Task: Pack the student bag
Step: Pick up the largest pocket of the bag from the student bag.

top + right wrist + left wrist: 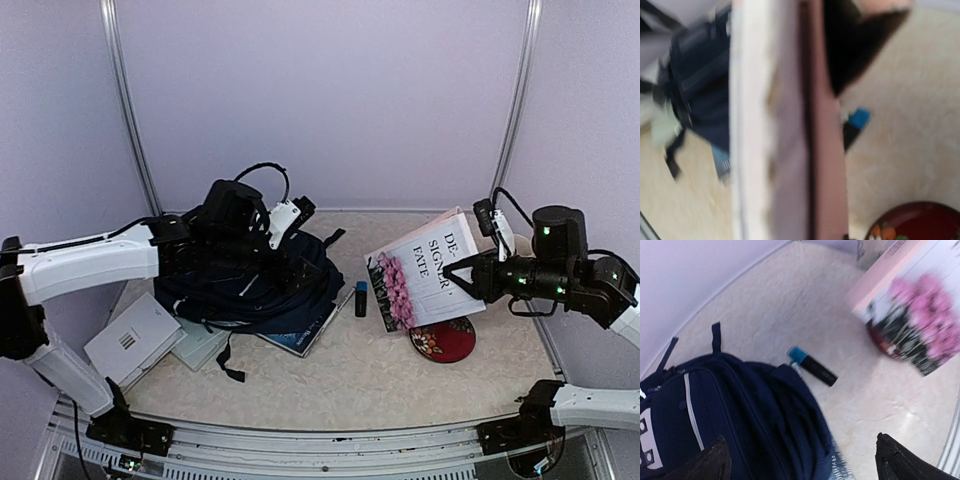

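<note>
We log the student bag [250,285] slumped left of centre on the worktop [350,390]. The left end effector [802,460] is over it, fingers spread wide, holding nothing. The right end effector [465,272] clamps a white floral-covered book [425,265], tilted over a red dish [442,342]. A blue-capped black marker [361,298] lies between bag and book.

soft even light — wrist views blurred

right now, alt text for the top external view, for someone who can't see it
The right pincer grips a tilted white book with pink flowers, a red dish by its lower edge. The left pincer hangs open over the navy student bag; a black marker lies between bag and book.
</note>
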`<action>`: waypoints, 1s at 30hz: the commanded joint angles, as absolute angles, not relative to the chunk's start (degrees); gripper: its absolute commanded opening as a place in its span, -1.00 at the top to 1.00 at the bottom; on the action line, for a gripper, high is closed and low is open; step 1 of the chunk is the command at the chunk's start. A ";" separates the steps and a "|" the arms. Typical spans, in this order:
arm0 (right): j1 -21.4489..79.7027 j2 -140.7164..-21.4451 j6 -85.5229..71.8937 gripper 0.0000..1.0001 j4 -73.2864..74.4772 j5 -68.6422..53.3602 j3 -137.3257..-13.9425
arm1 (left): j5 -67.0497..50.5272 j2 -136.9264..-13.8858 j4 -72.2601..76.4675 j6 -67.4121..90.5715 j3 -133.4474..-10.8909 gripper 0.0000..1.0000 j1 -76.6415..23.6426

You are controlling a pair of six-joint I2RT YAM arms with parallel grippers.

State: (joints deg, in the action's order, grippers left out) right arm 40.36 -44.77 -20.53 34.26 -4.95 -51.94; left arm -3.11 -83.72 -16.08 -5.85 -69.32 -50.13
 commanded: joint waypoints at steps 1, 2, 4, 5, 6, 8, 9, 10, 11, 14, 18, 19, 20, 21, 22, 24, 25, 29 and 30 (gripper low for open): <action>39.73 -41.39 -27.77 0.72 26.41 -2.32 -49.20 | 5.80 -95.51 -26.53 -5.46 -75.76 -0.88 -46.13; 39.73 -41.46 -27.92 0.70 26.86 -2.13 -48.91 | 6.65 -97.61 -27.55 -4.80 -77.38 -0.79 -45.00; 39.73 -41.56 -27.69 0.69 27.13 -2.18 -48.66 | 8.96 -101.47 -29.70 -4.39 -80.32 -0.69 -43.72; 39.66 -41.61 -27.58 0.68 27.09 -2.28 -48.54 | 10.10 -102.98 -30.96 -4.45 -81.67 -0.65 -43.54; 39.70 -41.58 -27.40 0.68 26.97 -2.59 -48.44 | 10.98 -104.33 -31.98 -4.58 -82.67 -0.62 -43.47; 39.64 -41.44 -27.14 0.68 26.92 -2.80 -48.43 | 12.04 -106.22 -33.64 -4.68 -83.57 -0.65 -43.43; 39.64 -41.36 -27.02 0.69 27.01 -2.82 -48.43 | 11.23 -106.87 -34.12 -4.78 -83.54 -0.71 -43.42; 39.65 -41.25 -26.99 0.68 27.13 -2.76 -48.55 | 10.68 -107.57 -34.57 -4.83 -83.27 -0.77 -43.48; 39.64 -41.10 -26.98 0.68 27.22 -2.79 -48.61 | 10.26 -108.22 -34.99 -4.93 -82.98 -0.82 -43.50; 39.64 -41.08 -26.89 0.69 27.25 -3.36 -49.20 | 11.50 -110.48 -35.63 -5.01 -82.82 -0.89 -43.49; 39.64 -42.36 -27.36 0.70 27.31 -5.90 -50.54 | 17.74 -113.44 -37.94 -4.98 -84.82 -0.68 -43.82; 39.66 -42.63 -27.55 0.71 27.14 -6.56 -50.68 | 19.11 -113.42 -37.76 -5.07 -84.89 -0.40 -44.04; 39.73 -42.75 -27.78 0.71 27.04 -6.97 -50.77 | 20.36 -113.13 -37.34 -5.05 -84.93 -0.07 -44.34; 39.65 -42.84 -27.89 0.71 26.80 -7.23 -50.89 | 21.69 -112.56 -36.84 -5.07 -84.96 0.24 -44.75; 39.64 -42.88 -28.13 0.72 26.33 -7.51 -51.16 | 22.85 -111.79 -36.23 -5.31 -84.96 0.55 -45.24; 39.64 -43.09 -28.86 0.73 25.48 -8.06 -51.66 | 25.16 -109.61 -34.63 -6.21 -84.84 1.00 -46.53; 39.64 -43.26 -29.47 0.74 24.93 -8.41 -51.83 | 26.29 -108.22 -33.56 -6.62 -84.74 1.00 -47.10; 39.64 -44.50 -32.99 0.75 20.24 -10.61 -51.36 | 25.70 -100.96 -30.25 -7.16 -85.18 1.00 -47.98; 39.68 -44.99 -34.02 0.75 18.62 -11.27 -51.27 | 24.93 -99.17 -29.18 -7.08 -85.06 1.00 -47.92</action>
State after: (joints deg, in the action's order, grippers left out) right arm 40.05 -44.03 -29.76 27.11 -8.10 -49.63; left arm 23.35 -107.74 -33.19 -5.63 -84.77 -47.42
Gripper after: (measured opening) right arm 0.299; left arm 0.057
